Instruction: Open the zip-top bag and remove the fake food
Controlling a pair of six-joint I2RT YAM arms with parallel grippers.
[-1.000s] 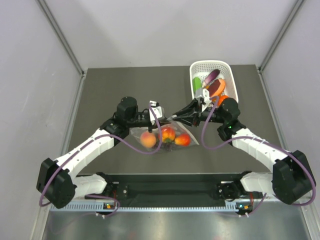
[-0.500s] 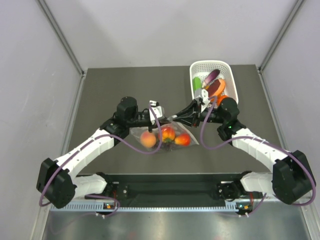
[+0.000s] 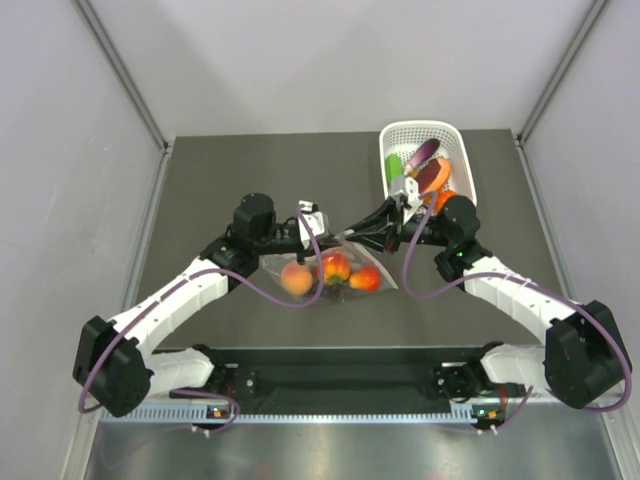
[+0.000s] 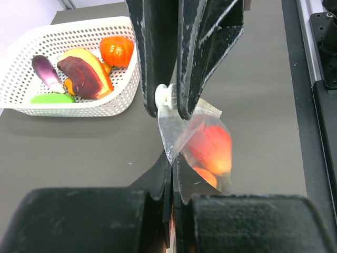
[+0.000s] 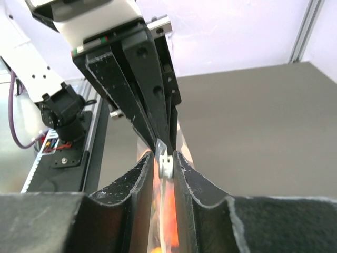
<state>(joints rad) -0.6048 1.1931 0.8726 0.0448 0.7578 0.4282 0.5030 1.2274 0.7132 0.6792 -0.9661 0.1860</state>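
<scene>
The zip-top bag (image 3: 332,266) hangs clear and crinkled between both grippers above the dark table. Inside it the fake food shows: a peach-orange fruit (image 3: 296,278) and red-orange fruits (image 3: 337,266). My left gripper (image 4: 172,157) is shut on the bag's top corner (image 4: 181,129). Facing it, my right gripper (image 5: 165,158) is closing on the small white zip slider (image 5: 166,165) at the bag's upper edge. The slider (image 4: 166,95) also appears in the left wrist view, between the right gripper's black fingers (image 4: 202,63). The two grippers' tips nearly touch.
A white lattice basket (image 3: 462,160) stands at the back right, just behind my right arm. It holds a purple eggplant (image 4: 45,70), a green vegetable (image 4: 51,98), an orange fruit (image 4: 116,50) and a dark red-and-yellow piece (image 4: 83,74).
</scene>
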